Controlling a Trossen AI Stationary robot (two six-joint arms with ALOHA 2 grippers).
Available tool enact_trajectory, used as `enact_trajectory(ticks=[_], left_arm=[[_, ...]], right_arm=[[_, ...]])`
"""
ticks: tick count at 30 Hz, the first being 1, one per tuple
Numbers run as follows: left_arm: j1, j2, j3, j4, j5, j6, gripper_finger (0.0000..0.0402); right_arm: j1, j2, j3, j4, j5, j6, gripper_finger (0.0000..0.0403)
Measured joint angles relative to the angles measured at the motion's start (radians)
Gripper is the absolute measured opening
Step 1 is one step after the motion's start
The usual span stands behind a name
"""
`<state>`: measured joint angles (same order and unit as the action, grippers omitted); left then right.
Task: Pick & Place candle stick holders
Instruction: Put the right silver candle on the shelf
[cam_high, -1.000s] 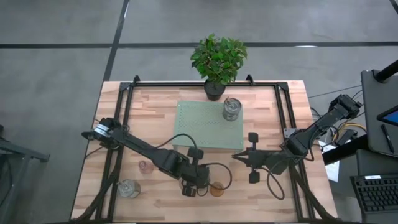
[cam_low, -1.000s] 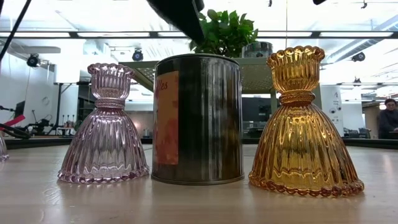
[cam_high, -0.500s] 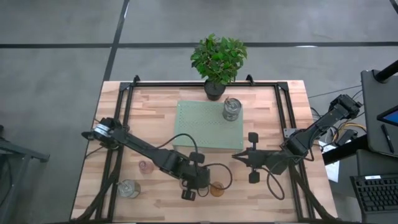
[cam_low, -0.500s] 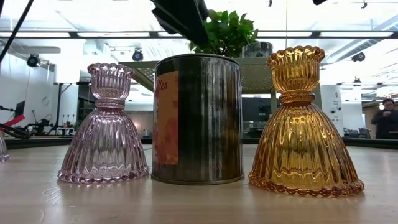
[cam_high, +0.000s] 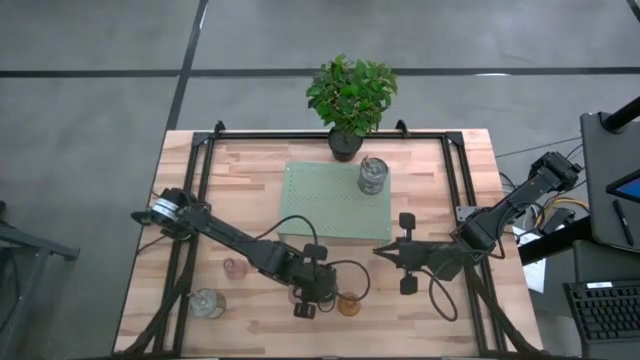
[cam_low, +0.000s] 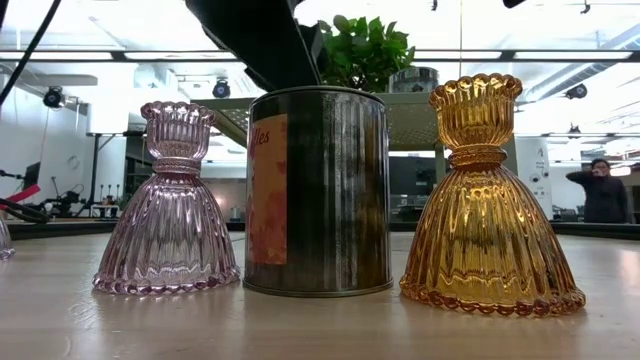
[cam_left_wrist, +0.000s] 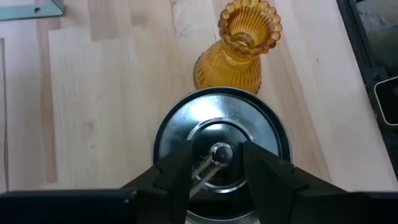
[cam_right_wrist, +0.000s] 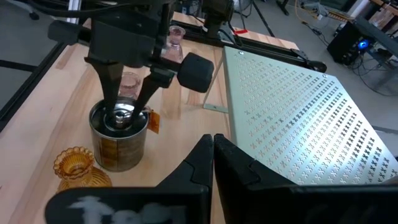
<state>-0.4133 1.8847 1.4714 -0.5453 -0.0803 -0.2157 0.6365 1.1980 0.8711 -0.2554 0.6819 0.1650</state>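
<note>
From my console: a potted green plant (cam_high: 350, 100) stands at the wooden table's (cam_high: 250, 170) far edge, beside a pale green perforated stand (cam_high: 330, 200). In the room beyond, a person (cam_low: 603, 190) stands, arm raised, perhaps to the head.

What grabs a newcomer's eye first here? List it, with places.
The left gripper hangs open over a silvery tin holder near the table's front edge, fingers dipping into its top. An amber glass holder stands right beside it. The potted plant sits at the far edge.
</note>
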Motion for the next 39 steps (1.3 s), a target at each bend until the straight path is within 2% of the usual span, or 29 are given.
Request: enact_trajectory(ticks=[8, 15, 21, 24, 26, 33, 39], left_arm=[[-0.001, 0.005, -0.017, 0.024, -0.025, -0.008, 0.0133], [0.0, 0.008, -0.021, 0.065, -0.018, -0.003, 0.0091], [0.001, 0.007, -0.054, 0.098, -0.011, -0.017, 0.0034], [0.007, 0.006, -0.085, 0.148, -0.012, -0.042, 0.0026], [0.015, 0.006, -0.095, 0.173, -0.006, -0.058, 0.0038], [0.055, 0.008, -0.148, 0.308, 0.019, -0.075, 0.0121], [0.072, 0.006, -0.152, 0.356, -0.007, -0.048, 0.0153]], right_arm=[[0.0, 0.0, -0.001, 0.001, 0.0, 0.0, 0.0008], [0.0, 0.0, -0.006, 0.001, 0.0, 0.0, 0.0008], [0.0, 0.0, -0.006, 0.002, 0.0, 0.0, 0.0008], [0.0, 0.0, -0.006, 0.003, 0.0, 0.0, 0.0008], [0.0, 0.0, -0.006, 0.003, 0.0, 0.0, 0.0008], [0.0, 0.0, -0.006, 0.007, 0.001, 0.0, 0.0008], [0.0, 0.0, -0.006, 0.007, 0.001, 0.0, 0.0008]])
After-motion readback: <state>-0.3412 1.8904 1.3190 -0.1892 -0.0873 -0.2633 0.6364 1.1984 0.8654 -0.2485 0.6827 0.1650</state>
